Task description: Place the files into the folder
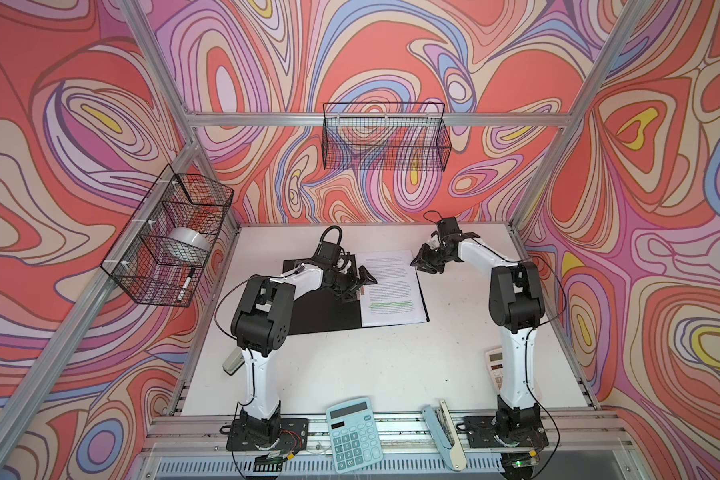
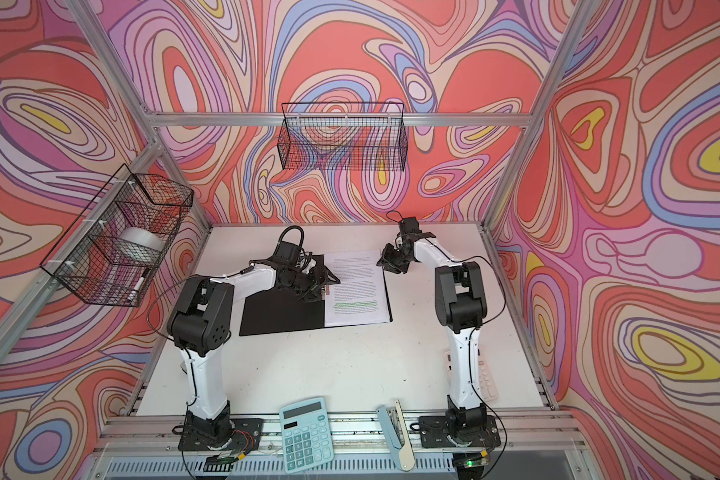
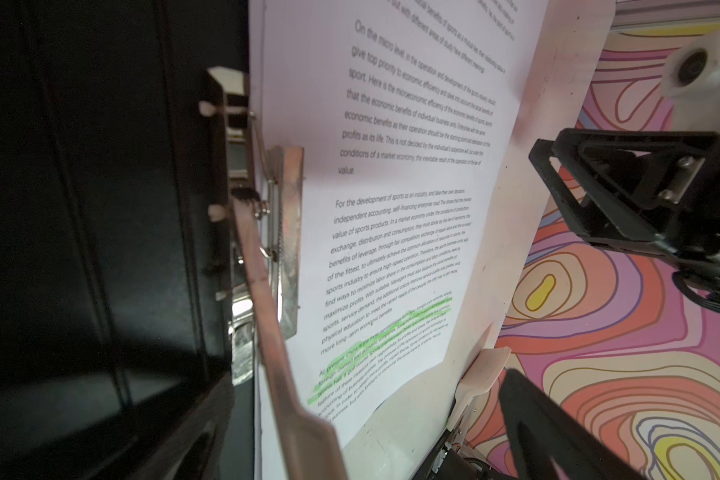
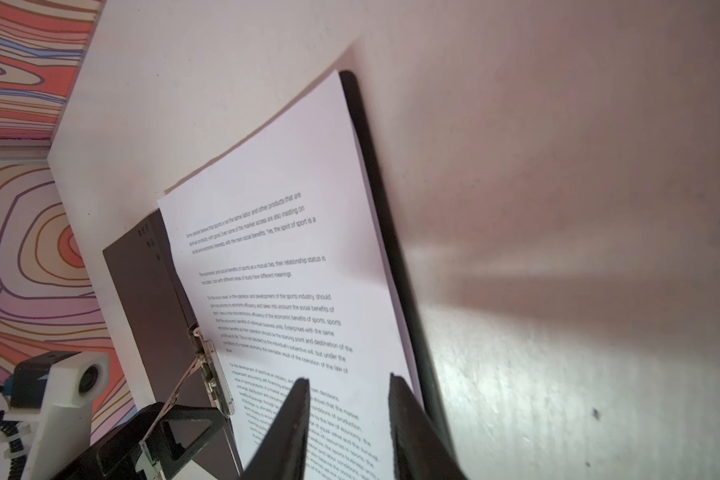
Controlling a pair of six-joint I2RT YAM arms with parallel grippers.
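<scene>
We see the folder (image 1: 325, 316) lying open, black inside up. The papers (image 1: 391, 291) lie on the folder's right half, their inner edge tucked at the metal clip (image 3: 287, 232) along the folder's spine. The left gripper (image 1: 360, 286) sits at that spine, jaws wide, with the clip's lever (image 3: 267, 324) raised between them. The right gripper (image 1: 422, 267) hovers over the folder's far right corner, jaws narrow and empty. We judge the sheets light, limp and prone to slide over one another. They are best pressed flat, or pinched at the edge farthest from the folder's spine.
</scene>
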